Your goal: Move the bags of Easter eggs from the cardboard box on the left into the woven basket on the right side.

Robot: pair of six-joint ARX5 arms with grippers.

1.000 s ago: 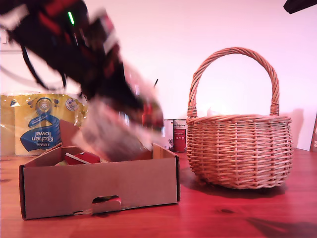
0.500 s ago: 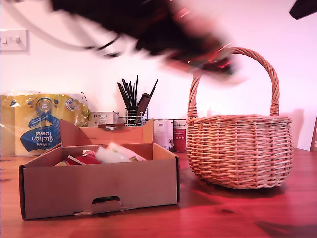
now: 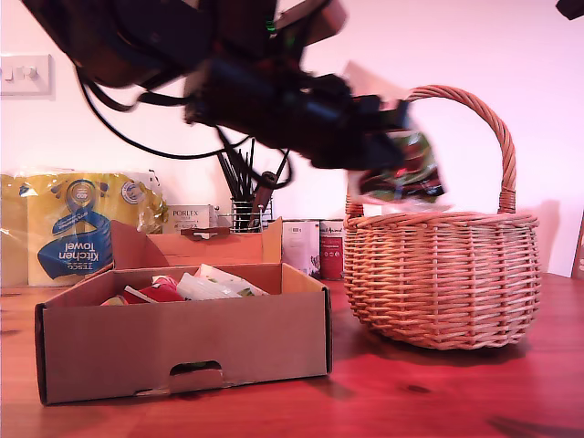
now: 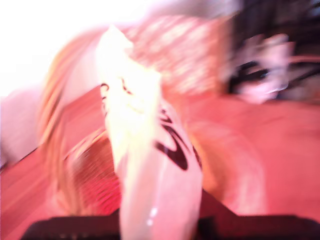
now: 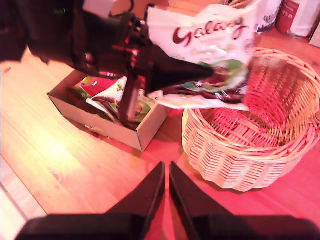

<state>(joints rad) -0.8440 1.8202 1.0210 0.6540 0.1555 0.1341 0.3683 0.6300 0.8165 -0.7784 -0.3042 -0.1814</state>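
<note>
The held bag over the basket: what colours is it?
White bag with dark lettering and green print; second wrist view.

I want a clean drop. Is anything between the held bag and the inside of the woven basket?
Nothing visible. My first gripper holds the cream-white bag over the woven basket, near its arched handle. The second wrist view shows no bags in the basket.

My first gripper [image 3: 392,151] reaches out at about three o'clock in the exterior view, jaws clamped on a bag [image 3: 401,173] (blurred up close). My second gripper [image 5: 166,192] hangs high, its fingers nearly closed on nothing.
</note>
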